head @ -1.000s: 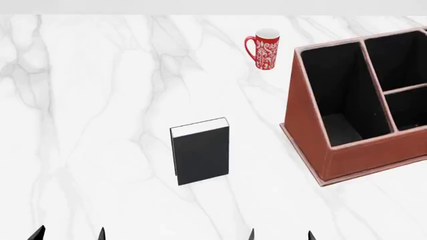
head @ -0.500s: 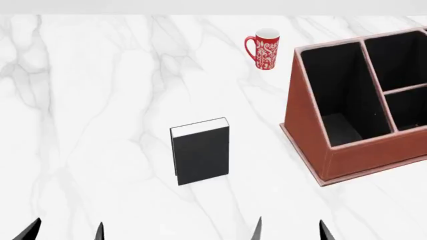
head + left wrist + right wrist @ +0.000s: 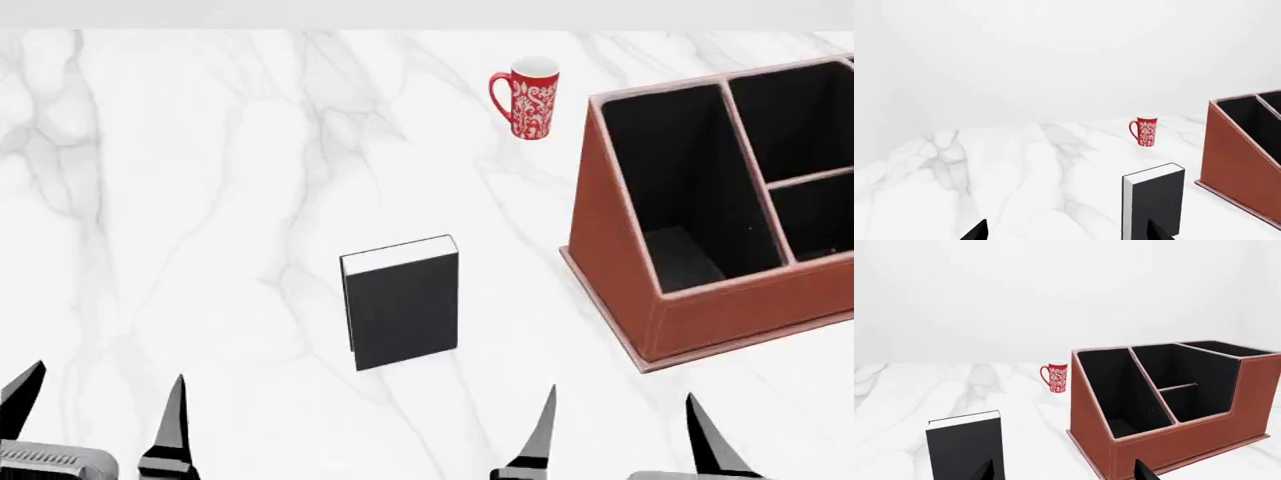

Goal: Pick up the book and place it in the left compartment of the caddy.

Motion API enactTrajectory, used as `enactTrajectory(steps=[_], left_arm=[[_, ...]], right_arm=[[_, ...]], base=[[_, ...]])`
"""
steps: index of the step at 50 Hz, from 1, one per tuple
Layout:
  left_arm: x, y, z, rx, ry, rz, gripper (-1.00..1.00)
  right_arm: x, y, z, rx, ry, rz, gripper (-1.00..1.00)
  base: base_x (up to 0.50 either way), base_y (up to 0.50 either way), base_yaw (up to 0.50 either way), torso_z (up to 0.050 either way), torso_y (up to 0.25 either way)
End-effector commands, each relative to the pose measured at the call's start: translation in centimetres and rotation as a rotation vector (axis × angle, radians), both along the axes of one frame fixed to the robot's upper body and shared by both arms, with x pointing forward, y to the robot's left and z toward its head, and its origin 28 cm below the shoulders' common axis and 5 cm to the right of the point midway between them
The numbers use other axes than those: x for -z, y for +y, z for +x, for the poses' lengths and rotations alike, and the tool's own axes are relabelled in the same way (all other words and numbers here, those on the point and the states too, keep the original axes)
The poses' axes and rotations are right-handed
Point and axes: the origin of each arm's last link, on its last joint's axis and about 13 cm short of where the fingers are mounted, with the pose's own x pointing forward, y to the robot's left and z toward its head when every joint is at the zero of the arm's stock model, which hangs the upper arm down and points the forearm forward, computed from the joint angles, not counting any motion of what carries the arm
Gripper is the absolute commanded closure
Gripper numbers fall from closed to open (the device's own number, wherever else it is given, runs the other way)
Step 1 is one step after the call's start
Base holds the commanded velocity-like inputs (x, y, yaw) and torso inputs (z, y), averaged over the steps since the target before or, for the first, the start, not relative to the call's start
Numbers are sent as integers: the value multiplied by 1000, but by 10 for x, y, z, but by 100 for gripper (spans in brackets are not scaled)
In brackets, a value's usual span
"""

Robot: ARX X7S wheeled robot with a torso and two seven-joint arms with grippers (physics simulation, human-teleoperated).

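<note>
The book (image 3: pixel 399 305) stands upright on its edge near the middle of the worktop (image 3: pixel 200 200), free on every side, black cover toward the robot and white page edges on top. Standing like this it offers two flat, parallel faces, which I judge suits a pinch across its thickness better than if it lay flat. It looks a rigid slab with matte covers and square corners.

To its right, well apart, sits the caddy (image 3: pixel 627 270), a reddish-brown leather-look box with pale stitched rims, a sloped left side and a black lining. Its left compartment (image 3: pixel 674 190) is long, narrow and empty, running the full depth; the other sections to the right are split by a divider. The slot's shape looks made to take the book upright.

Beyond the book, at the far side, stands a red mug (image 3: pixel 530 97) with a white pattern, clear of both.

The worktop is glossy white marble with grey veins.

Nearest the robot, the left gripper (image 3: pixel 96 415) and right gripper (image 3: pixel 621 440) hang low, short of the book, each with its dark pointed jaws spread wide and holding nothing.
</note>
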Motion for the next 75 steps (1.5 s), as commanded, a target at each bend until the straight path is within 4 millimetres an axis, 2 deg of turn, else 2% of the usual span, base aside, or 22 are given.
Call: enactTrajectory(steps=[1,10,21,26,59,65,75], left_arm=[[-23,0,-3,22,-40,14,-100],[-32,1,-8,37,-54,35,-100],[-41,2,-12,44,-72,2,-100],[-46,3,-13,39,-88,2,-100],[-44,3,-15,39,-89,-11,-100],[-44,3,-15,36,-88,-13,-100],[-45,3,-15,39,-89,-15,-100]], right_arm=[[-27,-3,-1,11,-51,-2,-100],[-33,0,-5,7,-49,-42,-100],[-40,-2,-8,-16,-44,-6,-100],[-45,-4,-11,-56,-95,3,-100],[-42,-4,-11,-58,-71,24,-100],[-42,-4,-11,-58,-73,22,-100],[-43,-5,-10,-62,-69,23,-100]], base=[[0,0,0,0,0],[0,0,0,0,0],[0,0,0,0,0],[238,0,0,0,0],[498,0,0,0,0],[77,0,0,0,2],[0,-500,0,0,0]])
